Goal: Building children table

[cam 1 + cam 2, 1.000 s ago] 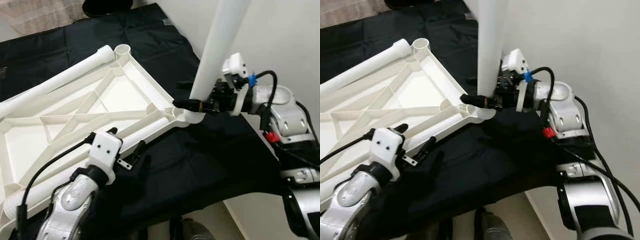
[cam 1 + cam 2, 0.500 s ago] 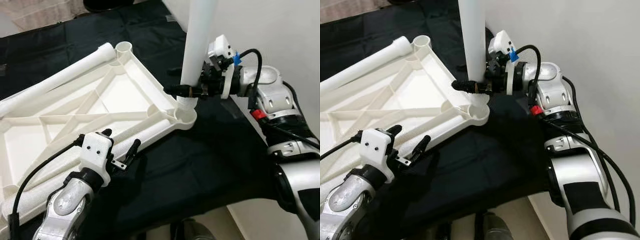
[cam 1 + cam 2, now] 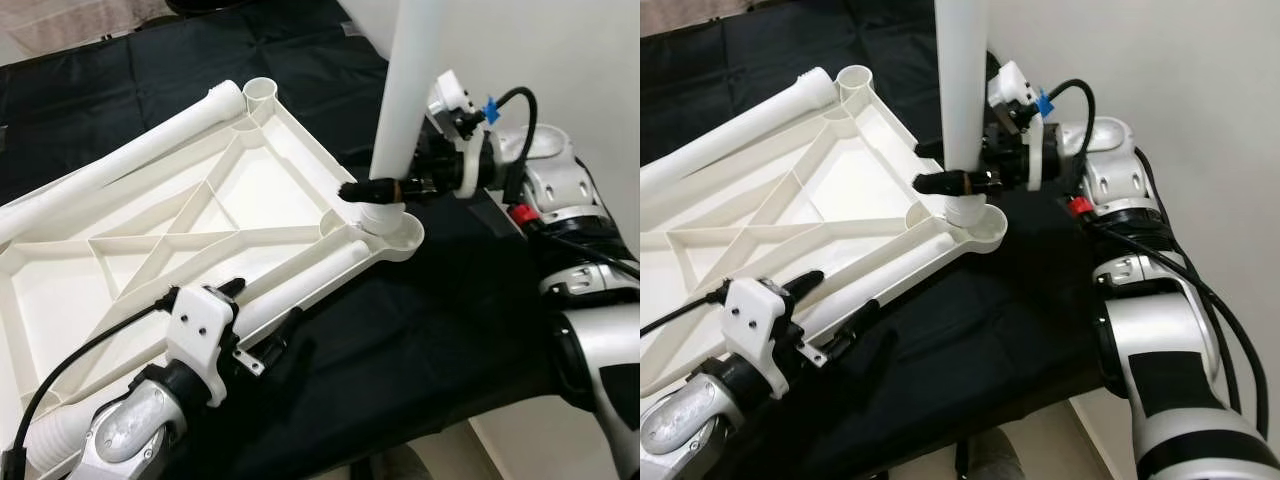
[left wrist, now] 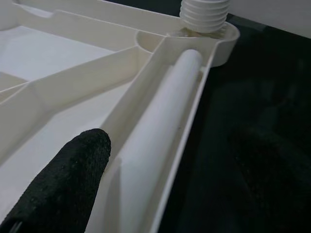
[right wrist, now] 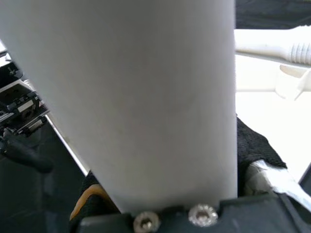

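Observation:
An upturned white table top point(image 3: 150, 245) lies on a black cloth. My right gripper point(image 3: 372, 186) is shut on a white table leg point(image 3: 410, 90) that stands almost upright. Its threaded end point(image 4: 204, 13) sits in the near right corner socket point(image 3: 405, 235). That leg looms close in the right wrist view point(image 5: 136, 97). My left gripper point(image 3: 262, 310) is open at the top's near edge, with one black finger point(image 4: 63, 179) beside a second leg point(image 3: 300, 285) lying in the edge channel. A third leg point(image 3: 120, 165) lies along the far edge.
The black cloth point(image 3: 420, 340) covers the work surface and drops off at the near right, where pale floor point(image 3: 520, 450) shows. A white wall point(image 3: 580, 60) stands close behind my right arm. An open corner socket point(image 3: 262, 92) sits at the far end.
The head camera has shifted. My right gripper has brought the leg from a tilt to nearly upright, with its threaded end lower in the corner socket. My left gripper stays at the near edge.

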Robot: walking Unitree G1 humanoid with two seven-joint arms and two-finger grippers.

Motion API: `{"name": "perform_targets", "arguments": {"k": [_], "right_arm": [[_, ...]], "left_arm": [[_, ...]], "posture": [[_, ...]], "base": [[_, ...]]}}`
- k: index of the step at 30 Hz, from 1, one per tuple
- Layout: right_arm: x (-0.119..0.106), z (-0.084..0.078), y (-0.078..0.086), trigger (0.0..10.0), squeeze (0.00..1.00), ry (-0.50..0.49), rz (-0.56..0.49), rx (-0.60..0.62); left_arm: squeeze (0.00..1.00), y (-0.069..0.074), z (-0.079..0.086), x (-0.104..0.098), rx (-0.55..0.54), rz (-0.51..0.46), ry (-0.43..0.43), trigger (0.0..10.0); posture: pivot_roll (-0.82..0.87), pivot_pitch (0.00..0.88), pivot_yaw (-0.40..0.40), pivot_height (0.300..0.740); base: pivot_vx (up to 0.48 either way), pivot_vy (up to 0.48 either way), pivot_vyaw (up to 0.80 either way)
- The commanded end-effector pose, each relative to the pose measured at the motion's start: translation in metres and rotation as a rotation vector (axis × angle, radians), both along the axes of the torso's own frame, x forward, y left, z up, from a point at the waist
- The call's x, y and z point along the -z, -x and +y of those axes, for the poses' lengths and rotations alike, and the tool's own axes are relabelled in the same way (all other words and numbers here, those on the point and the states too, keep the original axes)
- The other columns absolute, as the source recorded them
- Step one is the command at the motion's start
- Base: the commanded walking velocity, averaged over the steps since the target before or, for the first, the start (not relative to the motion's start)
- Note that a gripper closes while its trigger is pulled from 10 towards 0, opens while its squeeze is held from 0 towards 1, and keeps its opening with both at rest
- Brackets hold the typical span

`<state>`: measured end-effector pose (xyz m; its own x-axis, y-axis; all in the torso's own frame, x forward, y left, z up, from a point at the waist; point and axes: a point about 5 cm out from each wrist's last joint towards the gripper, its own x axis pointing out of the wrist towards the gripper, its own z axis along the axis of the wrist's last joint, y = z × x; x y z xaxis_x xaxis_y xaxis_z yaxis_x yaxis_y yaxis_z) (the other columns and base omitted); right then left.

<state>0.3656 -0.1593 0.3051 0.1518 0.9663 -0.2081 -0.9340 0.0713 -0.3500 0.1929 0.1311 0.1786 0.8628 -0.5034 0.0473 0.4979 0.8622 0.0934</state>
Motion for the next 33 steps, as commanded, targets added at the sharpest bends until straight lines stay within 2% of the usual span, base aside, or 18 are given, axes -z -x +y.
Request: {"name": "perform_targets", "arguments": {"k": [1,7,8,13,20,33], "right_arm": [[-0.007,0.001,0.002,10.0,0.0,0.02,-0.013,-0.038],[-0.009,-0.006,0.001,10.0,0.0,0.025,0.008,-0.047],[-0.012,-0.009,0.004,10.0,0.0,-0.003,0.042,-0.074],[-0.012,-0.005,0.007,10.0,0.0,-0.034,0.059,-0.113],[-0.011,-0.002,0.009,10.0,0.0,-0.127,0.049,-0.155],[-0.001,-0.013,0.019,10.0,0.0,-0.114,0.063,-0.175]], "left_arm": [[0.0,0.003,-0.001,0.002,0.023,0.014,-0.01,10.0],[0.0,0.0,-0.002,0.001,0.039,0.006,-0.01,10.0],[0.0,-0.001,-0.002,0.0,0.045,-0.002,-0.001,10.0],[0.0,-0.002,0.001,-0.002,0.034,-0.012,0.014,10.0],[0.0,0.001,0.003,-0.005,0.018,-0.023,0.012,10.0],[0.0,0.003,0.005,-0.007,0.02,-0.028,-0.001,10.0]], "posture": [[0.02,0.306,0.0,0.74],[0.03,0.312,0.0,0.74],[0.03,0.32,0.001,0.74],[0.04,0.326,0.001,0.74],[0.06,0.341,0.004,0.74],[0.08,0.358,0.021,0.74]], "base": [[0.0,0.0,0.0],[0.0,0.0,0.0],[0.0,0.0,0.0],[0.0,0.0,0.0],[0.0,0.0,0.0],[0.0,0.0,0.0]]}}
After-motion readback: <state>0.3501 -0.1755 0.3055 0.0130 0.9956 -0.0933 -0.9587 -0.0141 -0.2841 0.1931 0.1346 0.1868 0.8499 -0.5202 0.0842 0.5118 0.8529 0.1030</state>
